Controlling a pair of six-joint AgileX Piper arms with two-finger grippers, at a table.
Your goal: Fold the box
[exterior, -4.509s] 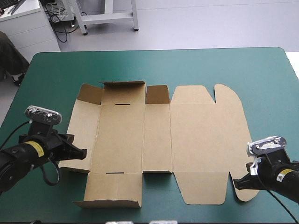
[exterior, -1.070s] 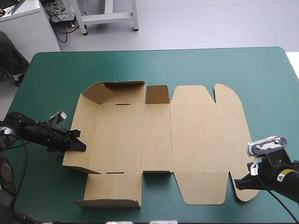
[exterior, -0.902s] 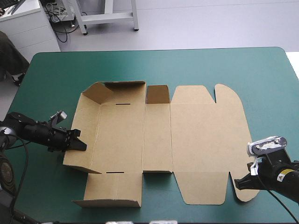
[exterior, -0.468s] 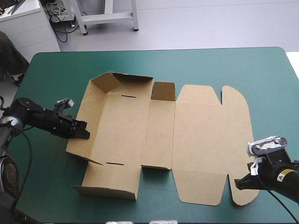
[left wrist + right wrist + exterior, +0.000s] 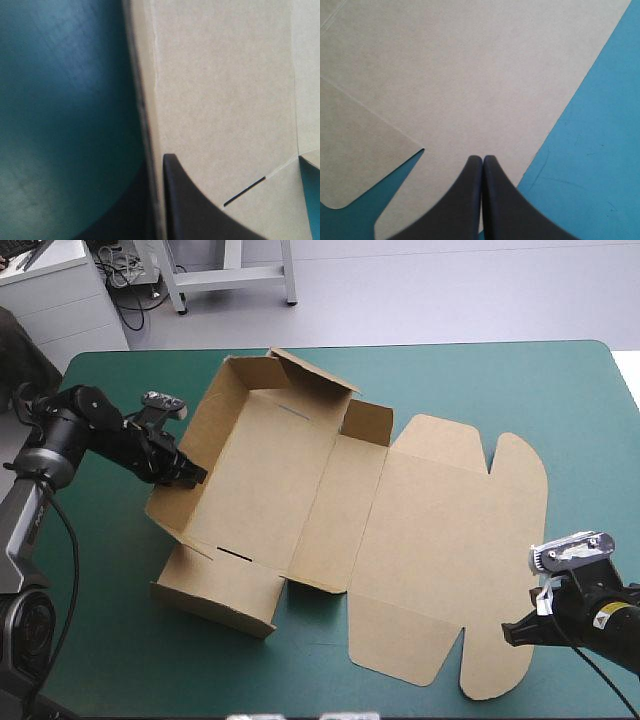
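The brown box (image 5: 300,470) lies askew on the table. Its left side wall and far end flaps stand raised, and its lid (image 5: 440,540) lies flat toward the right. My left gripper (image 5: 192,476) is shut on the top edge of the raised left wall. In the left wrist view that wall (image 5: 225,100) runs edge-on through the gripper (image 5: 157,210), with one black finger (image 5: 192,212) on the inner face. At the lid's near right edge my right gripper (image 5: 508,634) is shut. In the right wrist view its arch (image 5: 482,160) lies over the lid (image 5: 445,75) close to a notch.
Bare teal-green cover (image 5: 480,380) runs along the table's far edge and right side, and more shows at the near left (image 5: 100,640). The box's near end flap (image 5: 215,590) stands up, facing the front edge.
My left gripper has swung away from the front edge and inward with the left wall. The wall now stands upright, and the whole box has turned and shifted. The right gripper has not moved.
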